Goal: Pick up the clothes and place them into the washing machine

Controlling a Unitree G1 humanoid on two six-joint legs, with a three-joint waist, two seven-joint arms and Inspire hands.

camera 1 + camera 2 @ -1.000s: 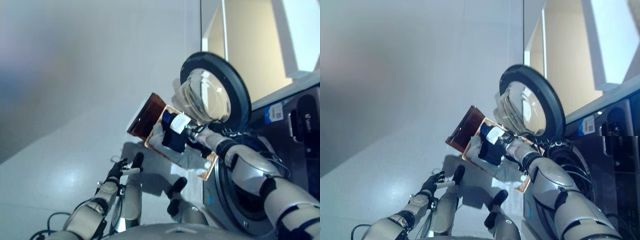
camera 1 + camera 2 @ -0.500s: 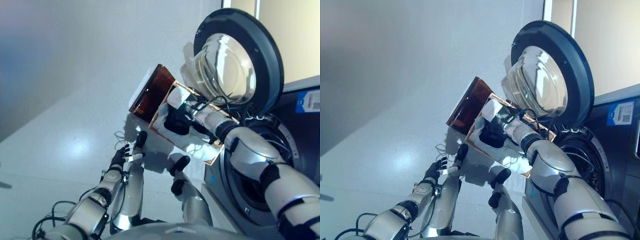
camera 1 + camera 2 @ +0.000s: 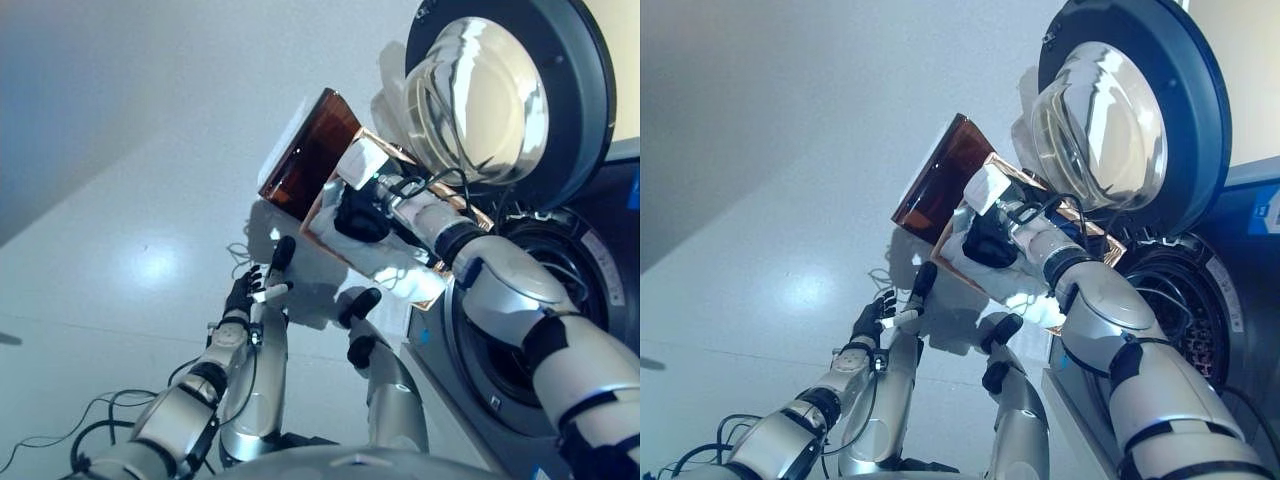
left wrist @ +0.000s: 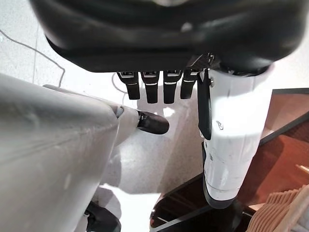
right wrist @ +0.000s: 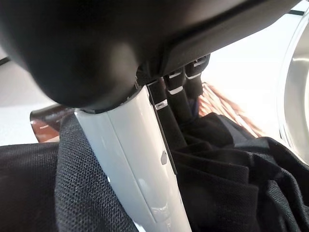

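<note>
Out at our left, our dark left hand (image 3: 243,296) hangs low with fingers loosely straight, holding nothing, well apart from the work. Further right, the woven tan basket (image 3: 958,232) holds the black knit clothes (image 5: 227,159), and our right hand (image 3: 362,205) is sunk into them, far nearer than the left. The open round washer door (image 3: 510,95) and dark drum opening (image 3: 1180,310) lie right of that hand. Its fingertips are buried in cloth, so we cannot tell its grip.

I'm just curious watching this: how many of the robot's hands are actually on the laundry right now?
1. The right hand reaches into the basket beside the open washer door, its fingers in the dark clothes. The left hand hangs lower down, empty and away from the laundry.
</note>
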